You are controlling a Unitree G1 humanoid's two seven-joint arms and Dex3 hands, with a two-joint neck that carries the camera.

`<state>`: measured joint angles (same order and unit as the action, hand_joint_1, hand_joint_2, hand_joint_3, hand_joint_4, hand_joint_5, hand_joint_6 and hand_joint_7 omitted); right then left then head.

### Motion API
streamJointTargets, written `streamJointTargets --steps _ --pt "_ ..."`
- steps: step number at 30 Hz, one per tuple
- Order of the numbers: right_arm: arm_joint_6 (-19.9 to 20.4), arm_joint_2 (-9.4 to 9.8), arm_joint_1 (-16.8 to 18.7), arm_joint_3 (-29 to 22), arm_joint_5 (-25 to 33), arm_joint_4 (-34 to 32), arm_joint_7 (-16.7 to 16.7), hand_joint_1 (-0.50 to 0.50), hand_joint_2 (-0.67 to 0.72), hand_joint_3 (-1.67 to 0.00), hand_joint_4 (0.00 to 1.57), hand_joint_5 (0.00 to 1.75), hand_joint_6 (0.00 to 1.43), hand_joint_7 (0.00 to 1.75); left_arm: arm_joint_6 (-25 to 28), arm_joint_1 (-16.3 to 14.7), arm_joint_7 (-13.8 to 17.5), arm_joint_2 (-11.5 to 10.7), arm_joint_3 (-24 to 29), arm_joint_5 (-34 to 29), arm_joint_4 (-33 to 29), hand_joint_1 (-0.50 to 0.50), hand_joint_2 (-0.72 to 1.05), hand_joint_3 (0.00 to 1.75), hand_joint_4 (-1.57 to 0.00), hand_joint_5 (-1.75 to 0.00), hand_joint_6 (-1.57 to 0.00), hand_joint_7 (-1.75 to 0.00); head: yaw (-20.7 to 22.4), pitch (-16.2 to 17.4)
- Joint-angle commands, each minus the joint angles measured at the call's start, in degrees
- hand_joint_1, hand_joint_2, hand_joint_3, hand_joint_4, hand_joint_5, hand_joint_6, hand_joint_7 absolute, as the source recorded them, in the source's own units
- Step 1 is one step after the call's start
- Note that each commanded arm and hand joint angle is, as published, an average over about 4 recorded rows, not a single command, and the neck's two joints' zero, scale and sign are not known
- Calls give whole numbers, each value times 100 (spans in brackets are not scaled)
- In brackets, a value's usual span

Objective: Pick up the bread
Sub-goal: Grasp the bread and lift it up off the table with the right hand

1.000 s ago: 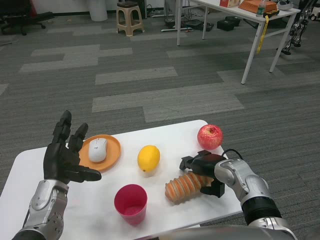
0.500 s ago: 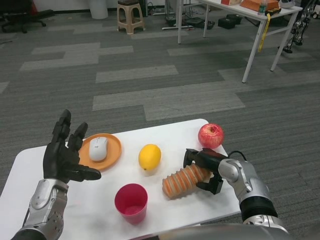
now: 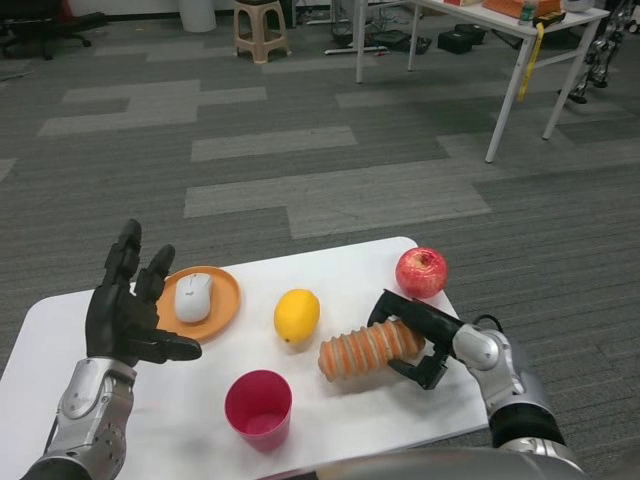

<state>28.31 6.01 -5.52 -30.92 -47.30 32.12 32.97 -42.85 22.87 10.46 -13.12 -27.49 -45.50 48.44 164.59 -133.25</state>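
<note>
Head view: right hand (image 3: 425,340) is pinching the bread (image 3: 366,350) at its end; left hand (image 3: 128,312) is hovering, fingers spread. Lemon (image 3: 297,315) and apple (image 3: 421,272) sitting near the bread.

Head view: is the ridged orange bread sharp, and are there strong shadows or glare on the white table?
Head view: the ridged orange bread is sharp, its ridges distinct; the white table shows only soft, faint shadows under the objects and no glare; the right hand around the bread is also in focus.
</note>
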Motion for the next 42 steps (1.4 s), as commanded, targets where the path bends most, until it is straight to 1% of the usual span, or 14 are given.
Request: streamJointTargets --steps 1,2,6,8,14,18,23,27,28,31,33,40,42 --pt "-110 -105 473 51 331 374 667 -46 -22 -151 0 116 14 154 -13 16 17 -7 7 6 -27 50 -28 9 0 -41 0 0 36 -23" --pt "-108 -107 477 51 400 356 698 -46 -22 -151 0 116 14 154 -13 16 17 -7 7 6 -27 50 -28 9 0 -41 0 0 48 -30" --pt "-106 -102 563 163 1459 196 929 -46 -22 -151 0 116 16 154 -13 7 17 -16 16 6 -29 50 -28 9 0 -41 0 0 84 -70" --pt "-106 -100 582 258 1716 119 935 -46 -22 -151 0 116 17 154 -13 7 17 -11 16 6 -27 50 -28 9 0 -41 0 0 84 -70" --pt "-190 -61 728 737 2973 -259 957 -46 -22 -151 0 116 17 154 -13 38 17 -7 12 6 -1 50 -28 9 0 -41 0 0 105 -98" --pt "-295 -21 824 1036 3632 -492 949 -48 -22 -151 0 116 19 154 -13 56 13 -2 7 6 -1 50 -28 9 0 -41 0 0 155 -155" --pt "-335 -34 868 1227 4062 -766 949 -46 -22 -151 0 116 22 154 -13 69 15 2 7 8 4 50 -28 9 0 -41 0 0 204 -204" --pt "-335 -94 868 1262 4236 -964 942 -46 -22 -151 0 116 25 154 -13 75 11 9 7 15 4 50 -28 9 0 -41 0 0 222 -209" --pt "-335 -100 868 1260 4256 -988 940 -46 -22 -151 0 116 26 154 -13 78 8 11 7 15 4 50 -28 7 0 -41 0 0 233 -207" --pt "-337 -80 870 1220 4295 -1043 940 -46 -22 -151 0 116 27 154 -6 84 8 11 7 15 6 50 -28 4 0 -41 0 0 246 -196" --pt "-341 -74 879 1167 4322 -1092 940 -46 -22 -151 0 116 29 154 -2 86 8 11 7 15 4 50 -28 9 0 -41 0 0 232 -184" --pt "-343 -69 936 974 4453 -1346 940 -46 -22 -151 0 116 34 154 22 128 8 13 7 30 17 50 -28 9 0 -41 0 0 220 -164" --pt "-343 -85 936 908 4478 -1379 938 -46 -22 -151 0 121 34 154 29 141 8 20 7 35 28 50 -28 7 0 -41 0 0 218 -160"
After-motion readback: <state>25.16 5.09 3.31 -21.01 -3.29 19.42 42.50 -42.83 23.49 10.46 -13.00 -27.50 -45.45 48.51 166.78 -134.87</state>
